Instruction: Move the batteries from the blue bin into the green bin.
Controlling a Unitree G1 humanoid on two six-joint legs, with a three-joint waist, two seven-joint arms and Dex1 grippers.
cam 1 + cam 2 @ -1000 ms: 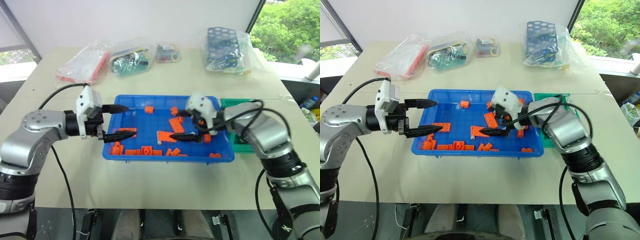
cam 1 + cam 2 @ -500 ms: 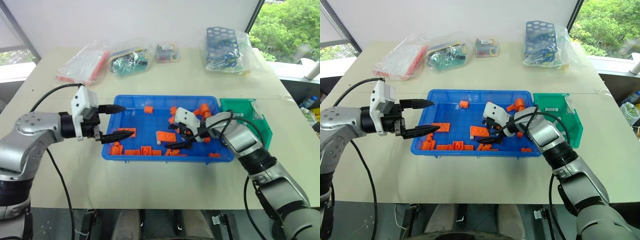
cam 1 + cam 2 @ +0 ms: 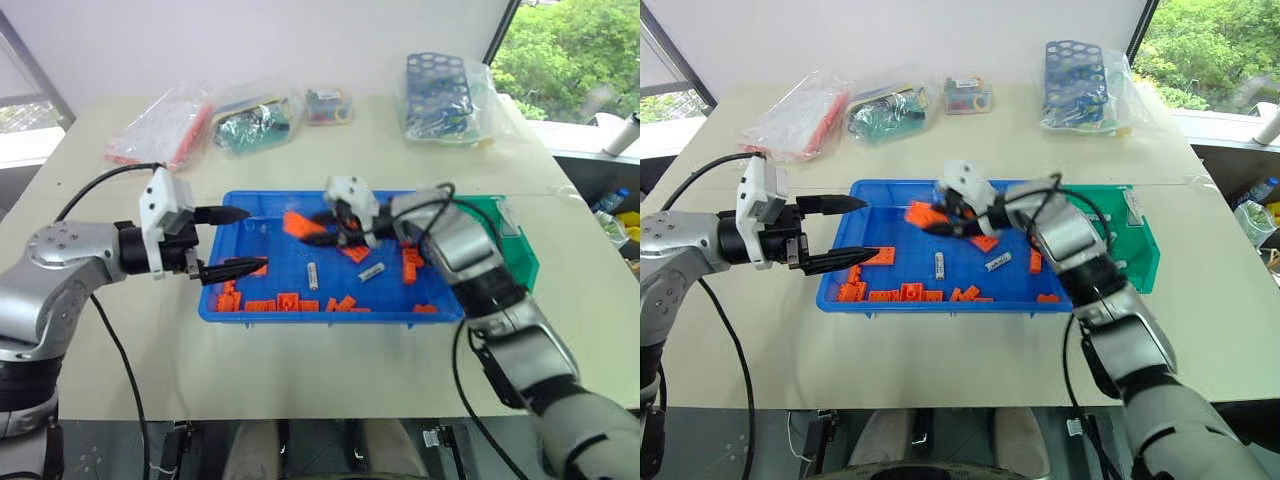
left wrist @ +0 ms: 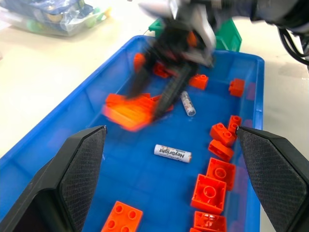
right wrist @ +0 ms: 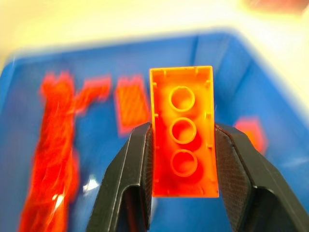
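The blue bin (image 3: 225, 308) sits mid-table and holds many orange bricks. Two silver batteries lie on its floor, one (image 3: 311, 272) near the middle and another (image 3: 372, 270) to its right. They appear again in the left wrist view, the first battery (image 4: 172, 153) nearer than the second (image 4: 187, 103). The green bin (image 3: 520, 255) touches the blue bin's right end. My right gripper (image 3: 312, 226) hangs over the bin's back middle, shut on an orange brick (image 5: 182, 130). At the bin's left edge my left gripper (image 3: 253, 240) is open and holds nothing.
Loose orange bricks (image 3: 288, 301) line the blue bin's front and right side. Along the table's far edge lie clear bags of parts (image 3: 165, 125) and a bagged blue rack (image 3: 445, 85). Bare tabletop (image 3: 330, 370) runs in front of the bin.
My right gripper closed on an orange brick, lifted it and swung left across the bin. Two batteries now lie in the open. The left gripper stayed put.
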